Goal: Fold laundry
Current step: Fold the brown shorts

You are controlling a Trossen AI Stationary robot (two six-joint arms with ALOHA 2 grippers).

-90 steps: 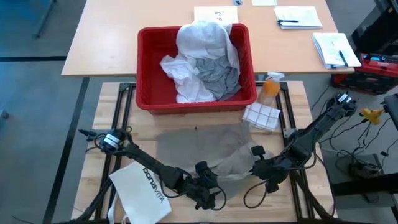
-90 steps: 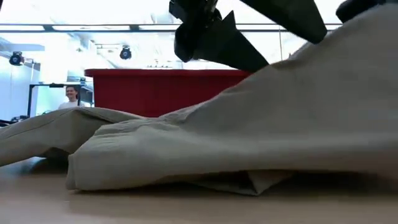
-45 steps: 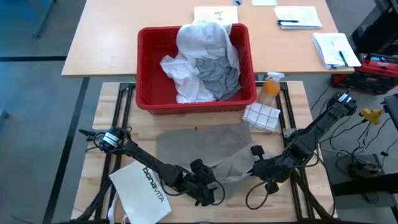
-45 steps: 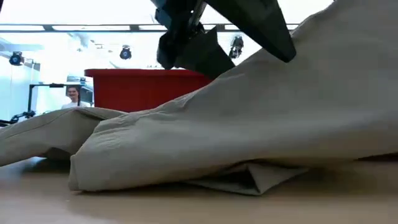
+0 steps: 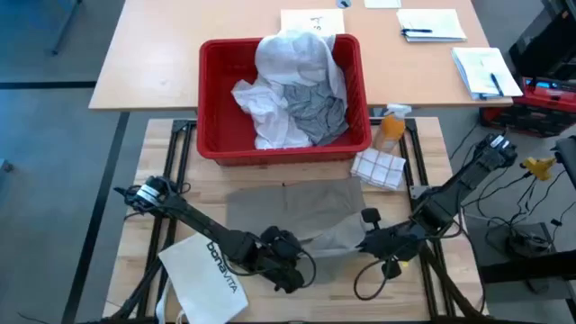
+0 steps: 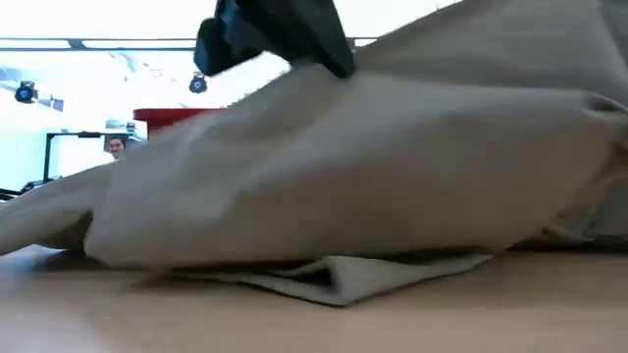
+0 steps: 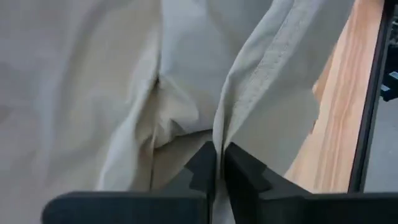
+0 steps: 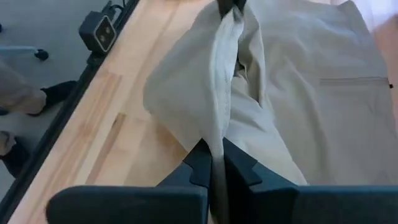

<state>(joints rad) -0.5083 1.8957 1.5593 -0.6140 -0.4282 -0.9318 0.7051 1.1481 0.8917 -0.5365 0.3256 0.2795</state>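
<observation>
The khaki-tan piece (image 5: 288, 209) lies spread on the wooden table, and its near edge is raised into a ridge (image 8: 219, 74) between both grippers. My left gripper (image 5: 290, 263) is shut on that edge at its left end. My right gripper (image 5: 367, 239) is shut on it at the right end. In the low view the cloth (image 6: 392, 167) fills the picture, with my left gripper (image 6: 265, 34) dark above it. A white shirt (image 5: 292, 54) and a grey T-shirt (image 5: 319, 108) lie heaped in the red basket (image 5: 202, 99). My left gripper pinches the khaki piece's stitched hem (image 7: 219, 140) between its two fingers, coming low from the table's left. The cloth rises away from the fingertips in folds; how many layers I cannot tell. My right gripper pinches a folded ridge of the khaki cloth (image 8: 217, 134) between its two fingers, coming from the table's right. The ridge is lifted off the wood and runs on toward my left gripper (image 8: 230, 5); the rest lies on the table.
A stiff white bag printed "bonavita" (image 5: 207, 274) lies at the near left beside my left arm. An orange spray bottle (image 5: 390, 130) and a checked cloth (image 5: 378, 166) sit right of the basket. Papers (image 5: 432, 22) lie on the far table. A person (image 6: 116, 147) shows far behind.
My left gripper has moved toward the table's left and a little toward the far edge, down onto the khaki's near edge. That edge, slack a second ago, now rises to the left gripper. The far part of the cloth has stayed flat. My right gripper has shifted slightly left.
</observation>
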